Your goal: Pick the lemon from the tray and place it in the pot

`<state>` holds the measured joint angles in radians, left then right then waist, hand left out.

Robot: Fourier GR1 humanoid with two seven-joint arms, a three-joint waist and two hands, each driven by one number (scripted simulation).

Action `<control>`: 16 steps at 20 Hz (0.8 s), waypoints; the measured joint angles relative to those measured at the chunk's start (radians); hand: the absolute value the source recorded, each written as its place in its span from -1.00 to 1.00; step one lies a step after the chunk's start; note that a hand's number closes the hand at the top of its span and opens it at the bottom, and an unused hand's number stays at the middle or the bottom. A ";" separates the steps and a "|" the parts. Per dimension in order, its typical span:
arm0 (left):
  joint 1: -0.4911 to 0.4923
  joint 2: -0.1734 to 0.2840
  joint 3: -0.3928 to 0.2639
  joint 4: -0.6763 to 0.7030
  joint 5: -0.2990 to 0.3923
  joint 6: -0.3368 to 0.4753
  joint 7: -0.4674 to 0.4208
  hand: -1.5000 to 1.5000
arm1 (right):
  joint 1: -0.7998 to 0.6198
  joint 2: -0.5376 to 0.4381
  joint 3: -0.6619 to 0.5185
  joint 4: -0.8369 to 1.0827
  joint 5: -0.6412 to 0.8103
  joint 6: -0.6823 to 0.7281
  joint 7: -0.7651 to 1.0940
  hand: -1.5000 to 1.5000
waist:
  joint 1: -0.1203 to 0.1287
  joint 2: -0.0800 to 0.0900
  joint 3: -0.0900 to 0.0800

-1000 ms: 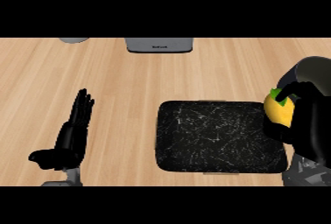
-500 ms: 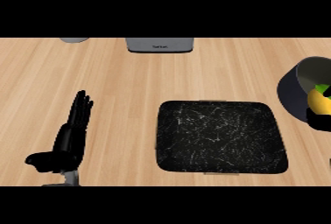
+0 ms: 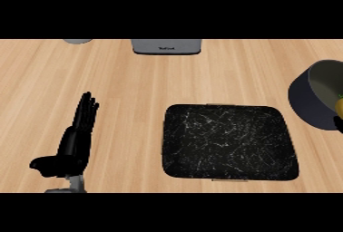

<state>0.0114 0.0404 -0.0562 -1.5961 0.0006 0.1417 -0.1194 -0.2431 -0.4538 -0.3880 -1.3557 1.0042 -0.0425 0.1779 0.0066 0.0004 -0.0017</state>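
A sliver of yellow lemon (image 3: 340,107) shows inside the one dark pot (image 3: 309,95) at the right edge. One black speckled tray (image 3: 230,141) lies beside it. The left hand (image 3: 72,140) rests released, fingers straight; a bit of the right hand shows at the right edge, by the lemon.

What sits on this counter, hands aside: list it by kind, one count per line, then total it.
Trays: 1, the black tray
Pots: 1, the dark pot at the right edge
Lemons: 1, the lemon showing in the pot's opening
Grey items at the far edge: 2, the grey box and the grey round thing
Total: 5
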 measured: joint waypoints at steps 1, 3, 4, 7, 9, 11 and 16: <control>-0.003 0.002 0.002 -0.006 0.000 0.001 0.009 0.00 | -0.005 0.000 -0.002 0.037 0.001 -0.013 -0.010 1.00 | 0.001 -0.002 -0.003; 0.000 0.006 0.000 -0.031 0.000 0.001 0.032 0.00 | -0.015 -0.013 -0.020 0.108 -0.008 -0.030 -0.035 1.00 | 0.003 -0.006 -0.009; -0.001 0.011 0.003 -0.035 0.004 -0.005 0.036 0.00 | -0.017 -0.014 -0.032 0.142 -0.019 -0.039 -0.047 1.00 | 0.004 -0.008 -0.013; -0.013 0.010 0.003 -0.031 0.005 -0.007 0.041 0.00 | -0.028 -0.035 -0.057 0.221 -0.019 -0.017 -0.020 -1.00 | 0.007 -0.011 -0.022; -0.016 0.006 -0.001 -0.020 -0.002 -0.005 0.029 0.00 | -0.024 -0.045 -0.073 0.260 -0.030 0.005 -0.016 -1.00 | 0.004 -0.013 -0.026; -0.028 0.004 -0.003 -0.022 -0.001 -0.004 0.040 0.00 | -0.031 -0.055 -0.093 0.308 -0.064 0.020 -0.058 -1.00 | 0.005 -0.014 -0.028; -0.012 0.005 0.006 0.004 0.003 -0.011 0.011 0.00 | -0.059 -0.041 -0.181 0.350 -0.204 -0.003 -0.192 -1.00 | -0.003 -0.012 -0.022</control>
<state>-0.0006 0.0458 -0.0498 -1.5918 0.0039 0.1310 -0.1085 -0.3026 -0.4943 -0.5689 -1.0059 0.8006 -0.0456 -0.0142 0.0033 -0.0120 -0.0234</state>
